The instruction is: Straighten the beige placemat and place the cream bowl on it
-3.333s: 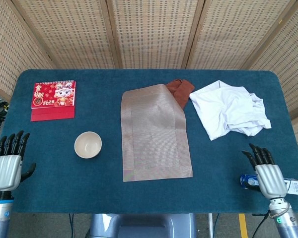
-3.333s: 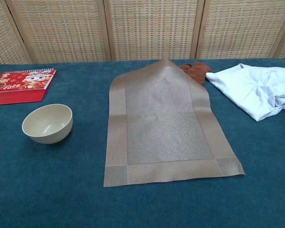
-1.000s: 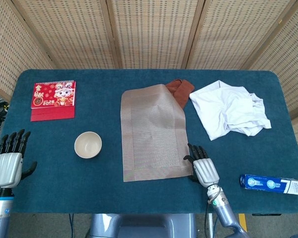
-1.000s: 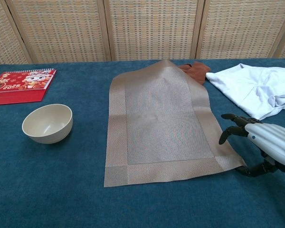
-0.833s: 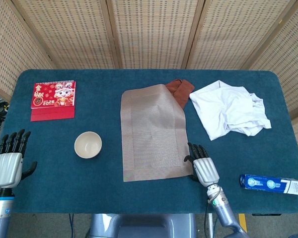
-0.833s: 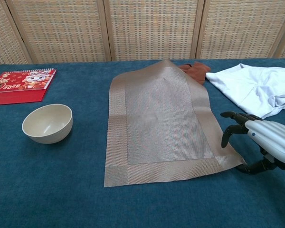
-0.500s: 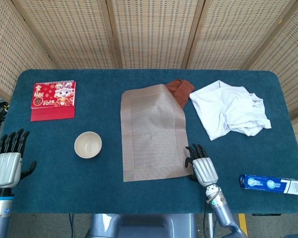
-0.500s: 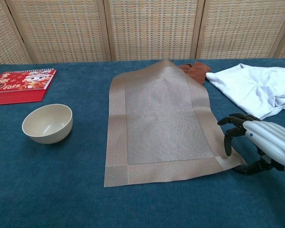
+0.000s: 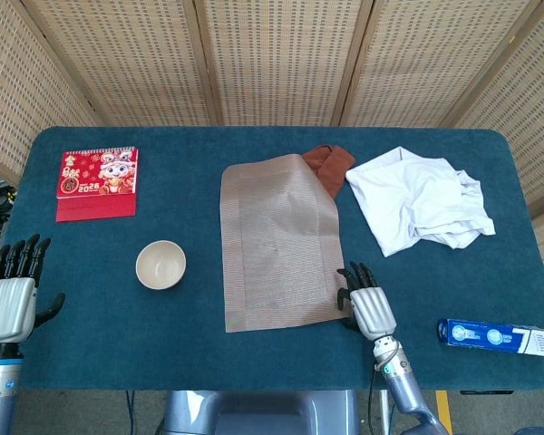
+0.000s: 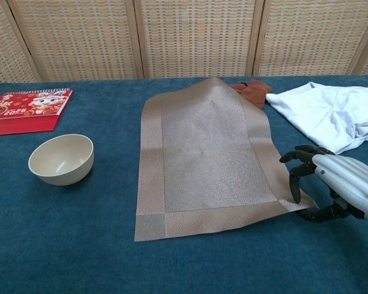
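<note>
The beige placemat (image 9: 276, 240) (image 10: 208, 153) lies askew in the middle of the blue table, its far right corner resting on a brown cloth (image 9: 326, 163). My right hand (image 9: 367, 304) (image 10: 337, 187) pinches the mat's near right corner, fingers on top and thumb beneath, and that corner is slightly raised. The cream bowl (image 9: 160, 265) (image 10: 61, 159) stands upright and empty, left of the mat. My left hand (image 9: 9, 304) hangs open at the table's near left edge, well clear of the bowl; the chest view does not show it.
A red calendar (image 9: 97, 181) (image 10: 27, 109) lies at the far left. A crumpled white cloth (image 9: 422, 199) (image 10: 331, 113) lies at the far right. A blue box (image 9: 494, 335) sits at the near right edge. The brown cloth (image 10: 253, 92) peeks out beyond the mat.
My right hand came in from the near right edge to the mat's near right corner, curled its fingers onto it and lifted it slightly. The left hand barely moved.
</note>
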Tool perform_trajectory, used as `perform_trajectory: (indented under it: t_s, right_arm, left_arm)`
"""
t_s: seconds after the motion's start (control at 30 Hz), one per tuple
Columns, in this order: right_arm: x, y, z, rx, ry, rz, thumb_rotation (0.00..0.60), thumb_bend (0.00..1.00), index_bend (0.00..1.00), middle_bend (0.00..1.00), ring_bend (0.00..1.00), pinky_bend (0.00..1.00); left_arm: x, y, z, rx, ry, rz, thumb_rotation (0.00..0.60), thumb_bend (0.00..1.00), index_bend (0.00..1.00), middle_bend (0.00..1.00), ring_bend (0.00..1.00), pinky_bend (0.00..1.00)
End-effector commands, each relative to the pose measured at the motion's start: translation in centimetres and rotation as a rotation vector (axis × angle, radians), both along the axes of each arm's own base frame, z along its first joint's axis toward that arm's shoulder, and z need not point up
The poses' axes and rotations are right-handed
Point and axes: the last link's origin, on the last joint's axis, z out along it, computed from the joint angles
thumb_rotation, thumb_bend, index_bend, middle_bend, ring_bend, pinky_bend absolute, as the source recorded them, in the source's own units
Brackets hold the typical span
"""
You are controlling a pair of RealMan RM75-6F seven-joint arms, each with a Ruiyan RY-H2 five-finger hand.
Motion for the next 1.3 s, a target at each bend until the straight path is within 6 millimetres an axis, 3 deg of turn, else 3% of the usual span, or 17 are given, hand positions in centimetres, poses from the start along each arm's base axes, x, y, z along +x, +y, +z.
perform_trajectory:
  t_s: [0.03,0.47,0.8,1.07,1.3]
  right_arm:
    - [0.0,0.0,0.2,-0.002,0.002,0.000,0.600,0.54,0.66,0.25,0.00,0.05]
    - [-0.1,0.8,1.8,-0.027,0.013,0.021,0.600,0.60,0.67,0.25,0.00,0.05]
    - [-1.1,1.4,5.0,-0.088,0.021,0.016,0.600,0.60,0.67,0.26,0.00,0.05]
    - [-2.9,-0.3,8.3,-0.159,0.063,-0.033,0.600,0.60,0.68,0.27,0.00,0.05]
    - [-5.0,-3.4,12.9,-0.255,0.103,-0.100,0.600,0.60,0.68,0.27,0.00,0.05]
  left_arm:
    - [0.0,0.0,0.0,-0.002,0.001,0.000,0.600,0.28,0.00,0.00,0.00,0.00]
    - [0.1,0.0,-0.1,-0.002,0.003,-0.002,0.600,0.28,0.00,0.00,0.00,0.00]
    - [0.2,0.0,-0.3,-0.007,0.005,-0.007,0.600,0.28,0.00,0.00,0.00,0.00]
    - [0.2,0.2,-0.4,-0.005,0.007,-0.005,0.600,0.28,0.00,0.00,0.00,0.00]
    - [0.1,0.3,-0.3,0.000,0.005,-0.002,0.600,0.28,0.00,0.00,0.00,0.00]
